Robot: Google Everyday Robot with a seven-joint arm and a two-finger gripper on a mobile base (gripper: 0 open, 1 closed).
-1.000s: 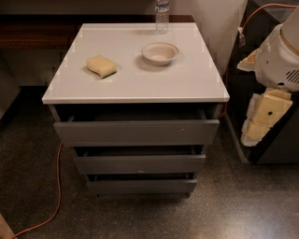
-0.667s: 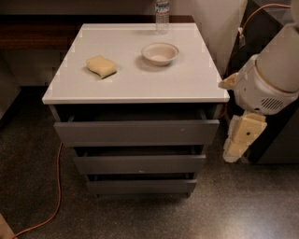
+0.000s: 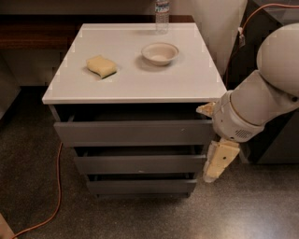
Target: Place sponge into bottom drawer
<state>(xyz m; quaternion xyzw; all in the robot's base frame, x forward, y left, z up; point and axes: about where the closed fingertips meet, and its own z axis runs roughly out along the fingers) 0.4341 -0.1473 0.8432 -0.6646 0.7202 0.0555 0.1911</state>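
The pale-yellow sponge (image 3: 101,66) lies on the white cabinet top (image 3: 187,81), at its left side. The bottom drawer (image 3: 140,186) is the lowest of three grey fronts, and its inside is hidden. My gripper (image 3: 218,162) hangs pointing down from the big white arm (image 3: 261,100) at the cabinet's right front corner. It sits beside the right end of the middle drawer (image 3: 139,165), above the bottom drawer's right end and far from the sponge. It holds nothing that I can see.
A white round bowl (image 3: 160,52) sits on the top, right of the sponge. A clear water bottle (image 3: 161,11) stands at the back edge. The top drawer (image 3: 133,133) juts out a little. An orange cable (image 3: 57,196) runs over the speckled floor at left. Dark furniture stands at right.
The arm has swung left and down, bringing the gripper from well right of the cabinet to its right front corner. Sponge, bowl and drawers have not moved.
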